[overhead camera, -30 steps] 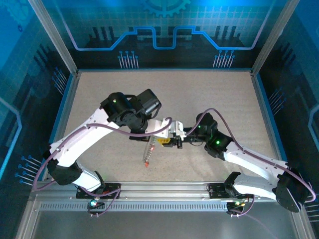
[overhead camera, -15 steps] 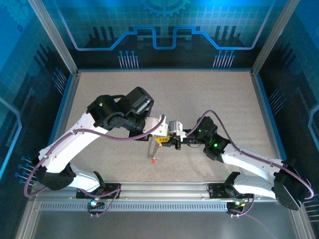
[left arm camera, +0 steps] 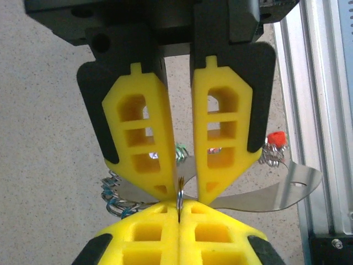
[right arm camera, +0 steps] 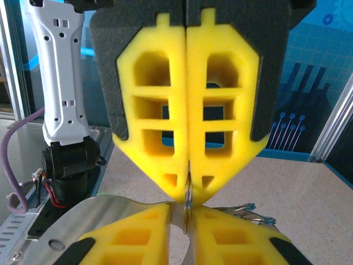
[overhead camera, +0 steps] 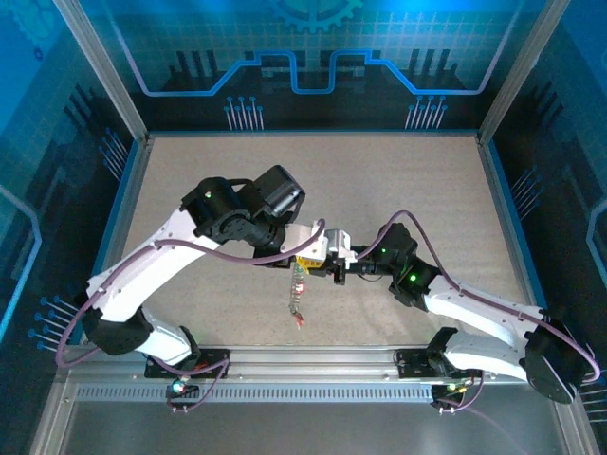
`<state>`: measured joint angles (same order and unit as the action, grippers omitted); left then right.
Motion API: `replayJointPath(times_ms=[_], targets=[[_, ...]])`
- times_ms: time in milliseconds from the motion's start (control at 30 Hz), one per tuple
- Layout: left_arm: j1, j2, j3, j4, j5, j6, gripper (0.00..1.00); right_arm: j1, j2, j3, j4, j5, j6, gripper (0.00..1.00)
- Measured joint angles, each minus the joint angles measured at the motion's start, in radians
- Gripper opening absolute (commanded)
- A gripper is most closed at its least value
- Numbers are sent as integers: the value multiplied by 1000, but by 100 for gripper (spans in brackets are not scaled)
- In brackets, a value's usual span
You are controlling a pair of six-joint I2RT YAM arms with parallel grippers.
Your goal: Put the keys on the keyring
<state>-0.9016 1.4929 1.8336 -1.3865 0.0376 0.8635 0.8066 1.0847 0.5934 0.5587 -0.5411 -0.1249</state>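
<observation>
The thin dark metal keyring [right arm camera: 188, 212] is pinched edge-on by the yellow-fingered left gripper [left arm camera: 182, 193], and the yellow-fingered right gripper [right arm camera: 188, 193] is closing on it tip to tip, seemingly so that its band is steadied while the small coloured-headed keys [overhead camera: 297, 296] are left dangling beneath.

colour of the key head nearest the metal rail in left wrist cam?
Red; the small rounded key head shows best in the left wrist view.
</observation>
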Motion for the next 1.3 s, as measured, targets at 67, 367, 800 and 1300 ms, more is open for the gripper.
replayJointPath(times_ms=[67,367,800,1300], targets=[[0,6,5,-8,0,-3,0,-1,0,-2,0,8,0,0],[9,-62,-82,129,23,-72,32,-3,-29,-42,48,18,19,0],[162,-441,-542,603,318,-224,31,-10,-132,-85,126,-32,10,0],[166,-427,-582,689,459,-254,30,-10,-113,-84,122,-43,-10,0]])
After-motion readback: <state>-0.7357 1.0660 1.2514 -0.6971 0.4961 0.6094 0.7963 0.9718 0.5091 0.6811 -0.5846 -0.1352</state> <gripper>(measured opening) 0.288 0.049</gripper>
